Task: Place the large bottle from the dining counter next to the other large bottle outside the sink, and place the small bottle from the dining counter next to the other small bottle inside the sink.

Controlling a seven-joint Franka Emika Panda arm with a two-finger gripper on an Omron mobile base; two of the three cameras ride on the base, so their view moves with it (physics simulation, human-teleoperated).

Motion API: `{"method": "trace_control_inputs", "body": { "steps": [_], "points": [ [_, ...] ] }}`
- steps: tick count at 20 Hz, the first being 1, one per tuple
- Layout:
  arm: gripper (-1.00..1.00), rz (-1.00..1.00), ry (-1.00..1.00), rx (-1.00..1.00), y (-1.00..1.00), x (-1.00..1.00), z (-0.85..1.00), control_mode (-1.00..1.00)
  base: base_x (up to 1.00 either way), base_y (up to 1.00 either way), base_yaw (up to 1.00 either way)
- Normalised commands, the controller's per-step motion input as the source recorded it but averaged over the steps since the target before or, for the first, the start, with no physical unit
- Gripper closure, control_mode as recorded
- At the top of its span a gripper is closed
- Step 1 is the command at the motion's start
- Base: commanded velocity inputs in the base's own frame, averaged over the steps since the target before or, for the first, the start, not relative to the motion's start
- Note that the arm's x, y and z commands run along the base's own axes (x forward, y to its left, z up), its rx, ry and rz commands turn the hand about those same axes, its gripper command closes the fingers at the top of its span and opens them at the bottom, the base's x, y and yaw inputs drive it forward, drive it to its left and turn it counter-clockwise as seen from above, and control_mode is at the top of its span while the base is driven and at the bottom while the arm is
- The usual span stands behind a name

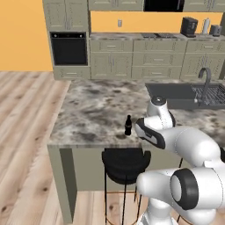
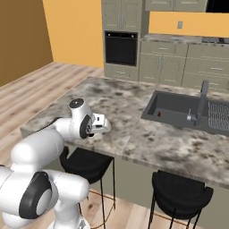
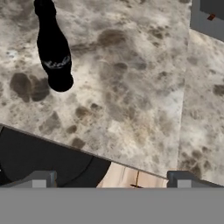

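Observation:
The small bottle (image 1: 128, 125) is short and dark and stands upright on the dining counter (image 1: 96, 110) close to its front edge. In the hand view the small bottle (image 3: 53, 48) appears at the upper left, its neck cut off by the frame. My gripper (image 3: 111, 181) is open and empty over the counter's front edge, to the right of the bottle and apart from it. From the right base, the gripper (image 2: 104, 125) hangs low over the marble. A speck of red, the other small bottle (image 2: 158, 113), lies in the sink (image 2: 176, 107).
A black stool (image 1: 125, 163) stands under the counter edge directly below the bottle, and two stools (image 2: 87, 163) (image 2: 181, 194) show from the right. A dark tap (image 1: 205, 81) and ribbed rack (image 1: 215, 94) sit at the sink. An oven (image 1: 69, 48) and cabinets line the back wall.

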Motion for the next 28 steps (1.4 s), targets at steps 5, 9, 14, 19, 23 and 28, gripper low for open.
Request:
{"method": "trace_control_inputs", "body": {
  "steps": [5,9,14,19,23,28],
  "points": [
    [-1.00,0.00,0.00,0.00,0.00,0.00,0.00,1.00,0.15,-0.04,0.00],
    [-1.00,0.00,0.00,0.04,0.00,0.00,-0.04,-1.00,0.03,0.00,0.00],
    [-1.00,0.00,0.00,0.12,0.00,0.00,-0.05,-1.00,0.00,0.00,0.00],
    [-1.00,0.00,0.00,0.05,0.00,0.00,0.00,-1.00,0.00,0.00,0.00],
    [-1.00,0.00,0.00,0.00,0.12,0.00,0.00,-1.00,0.00,0.00,0.00],
    [-1.00,0.01,-0.03,-0.04,0.22,0.00,0.00,-1.00,0.00,0.00,0.00]
  ]
}}
